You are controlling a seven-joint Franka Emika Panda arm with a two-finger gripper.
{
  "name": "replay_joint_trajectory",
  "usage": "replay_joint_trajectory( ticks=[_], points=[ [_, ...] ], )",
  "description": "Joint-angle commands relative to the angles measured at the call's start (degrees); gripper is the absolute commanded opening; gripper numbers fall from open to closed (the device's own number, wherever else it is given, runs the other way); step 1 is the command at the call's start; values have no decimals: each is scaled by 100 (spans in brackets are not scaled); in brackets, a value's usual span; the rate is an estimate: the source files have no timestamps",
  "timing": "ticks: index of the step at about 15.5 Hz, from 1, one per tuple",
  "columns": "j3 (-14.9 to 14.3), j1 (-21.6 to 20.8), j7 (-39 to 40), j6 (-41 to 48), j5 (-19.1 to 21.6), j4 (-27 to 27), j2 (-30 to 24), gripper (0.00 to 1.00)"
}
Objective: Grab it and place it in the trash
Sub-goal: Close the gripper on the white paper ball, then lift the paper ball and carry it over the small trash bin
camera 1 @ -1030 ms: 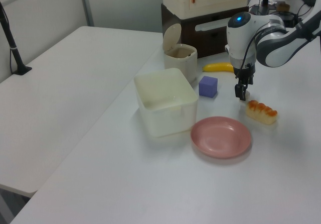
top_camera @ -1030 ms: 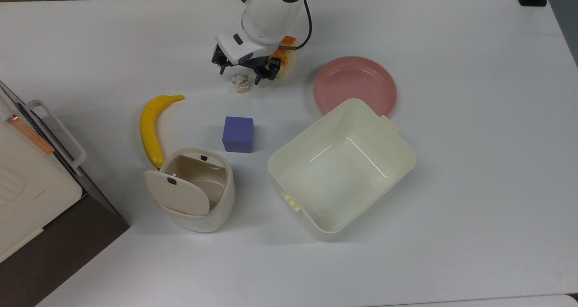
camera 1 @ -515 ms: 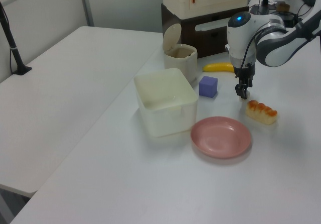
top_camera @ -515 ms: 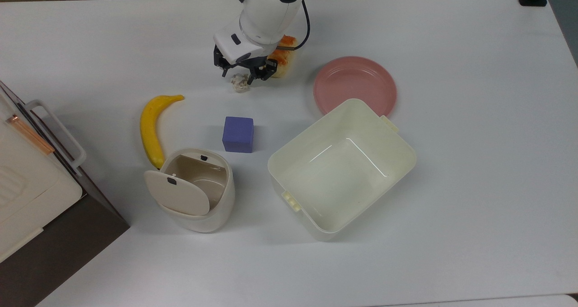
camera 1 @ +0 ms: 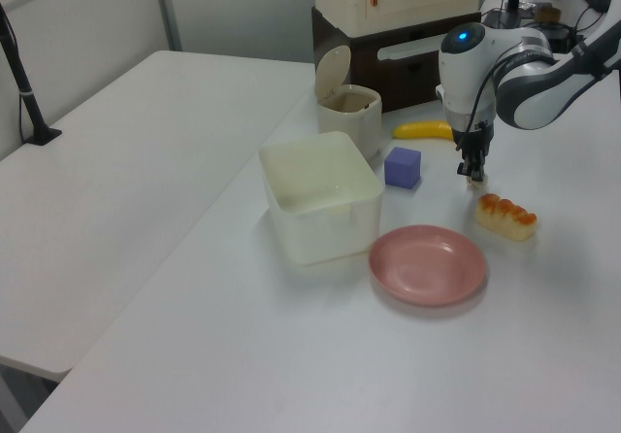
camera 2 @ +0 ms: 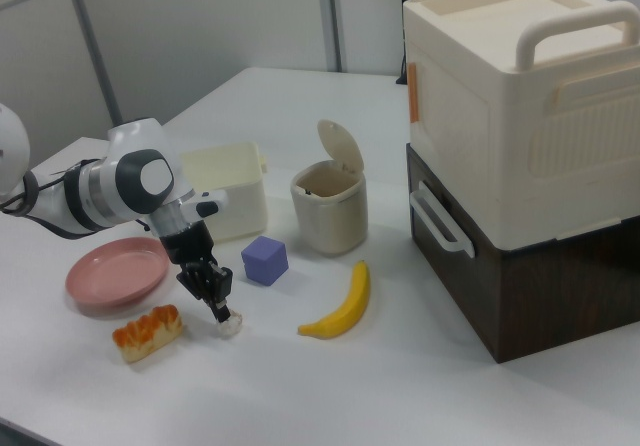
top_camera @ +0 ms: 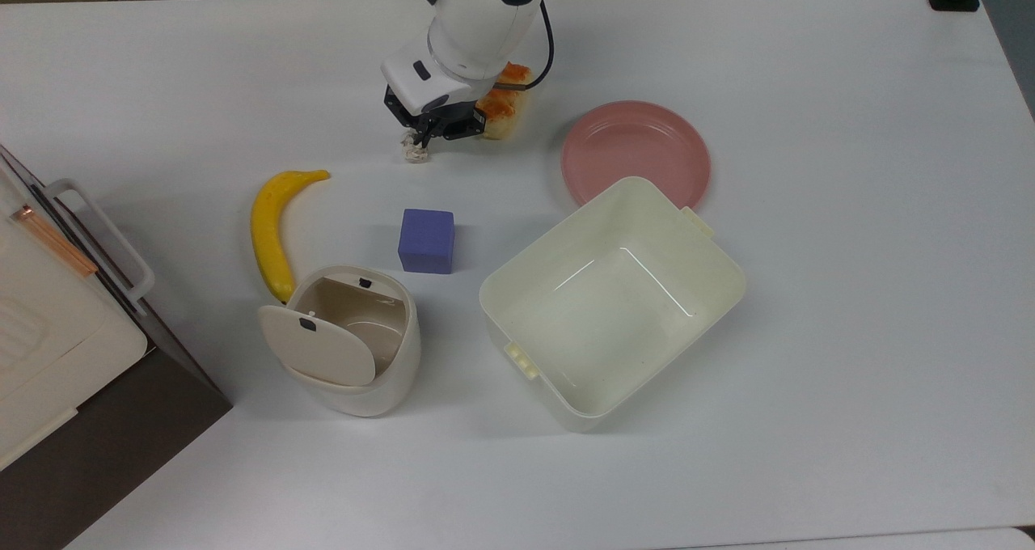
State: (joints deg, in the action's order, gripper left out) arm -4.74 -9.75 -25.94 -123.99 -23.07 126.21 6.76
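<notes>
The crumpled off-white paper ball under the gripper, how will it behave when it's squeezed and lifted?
The crumpled off-white paper ball looks wrinkled and tiny beside the purple cube, so probably very light. It will likely squash between the gripper fingers rather than resist. Its rough creases should limit slipping or rolling.

Illumination is bright, even and diffuse, from overhead. The white worktop (top_camera: 808, 372) shows only soft, faint shadows beside the purple cube (top_camera: 426, 240), the bin (top_camera: 356, 348) and the square tub (top_camera: 612, 299). A thin glare line marks the tub floor in the top view. The left view is slightly softer than the others.
</notes>
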Motion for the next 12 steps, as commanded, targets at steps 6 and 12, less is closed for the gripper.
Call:
replay_joint_trajectory(
  ticks=[6, 12],
  points=[
    [-44, 60, 142, 24, -40, -560, -140, 0],
    [-53, 210, 371, 69, 750, -1712, -149, 0]
  ],
)
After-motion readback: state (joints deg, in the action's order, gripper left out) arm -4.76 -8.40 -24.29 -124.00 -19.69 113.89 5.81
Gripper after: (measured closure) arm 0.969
